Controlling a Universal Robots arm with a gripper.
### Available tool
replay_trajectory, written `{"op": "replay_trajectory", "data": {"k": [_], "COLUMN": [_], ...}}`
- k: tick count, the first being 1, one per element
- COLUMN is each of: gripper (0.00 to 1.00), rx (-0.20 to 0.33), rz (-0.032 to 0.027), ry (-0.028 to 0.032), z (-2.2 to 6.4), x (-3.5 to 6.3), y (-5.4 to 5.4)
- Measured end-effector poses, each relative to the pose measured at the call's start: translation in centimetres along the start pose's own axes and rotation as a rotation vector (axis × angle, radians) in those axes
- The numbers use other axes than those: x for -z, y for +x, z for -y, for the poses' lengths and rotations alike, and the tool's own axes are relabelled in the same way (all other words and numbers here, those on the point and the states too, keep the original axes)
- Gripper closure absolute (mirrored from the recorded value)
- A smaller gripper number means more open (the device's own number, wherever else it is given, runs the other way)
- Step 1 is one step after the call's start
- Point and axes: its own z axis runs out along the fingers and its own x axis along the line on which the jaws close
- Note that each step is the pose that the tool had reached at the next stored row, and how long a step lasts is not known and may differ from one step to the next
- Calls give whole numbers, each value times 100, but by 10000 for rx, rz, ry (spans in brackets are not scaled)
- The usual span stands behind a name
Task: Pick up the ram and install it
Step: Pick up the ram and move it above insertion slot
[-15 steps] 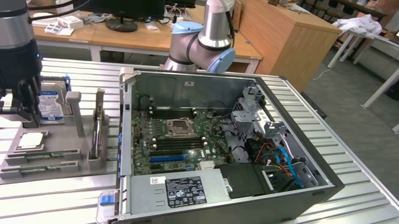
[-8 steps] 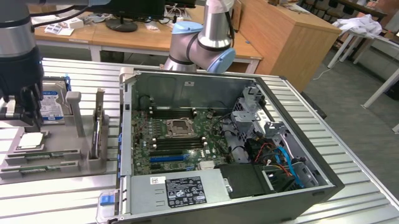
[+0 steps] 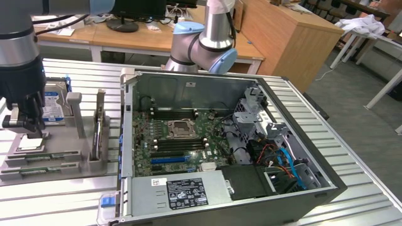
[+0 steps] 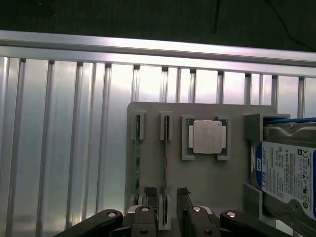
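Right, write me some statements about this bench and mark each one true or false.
1. The gripper hangs open above the grey tray. True.
2. The gripper is carrying a ram stick. False: both ram sticks lie in the tray.
3. A processor chip lies in the tray beside the hard drive. True.
4. The computer case has its side panel on. False: the computer case is open, its motherboard showing.
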Motion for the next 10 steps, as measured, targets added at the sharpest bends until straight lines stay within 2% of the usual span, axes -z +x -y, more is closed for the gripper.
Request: {"op": "replay_trajectory", "data": {"k": [3,10], "gripper": [70,70], "rx": [0,1], "rz": [0,0], "ry": [0,1], "z": [2,-1], "x": [-38,-39], "y": [3,44]}}
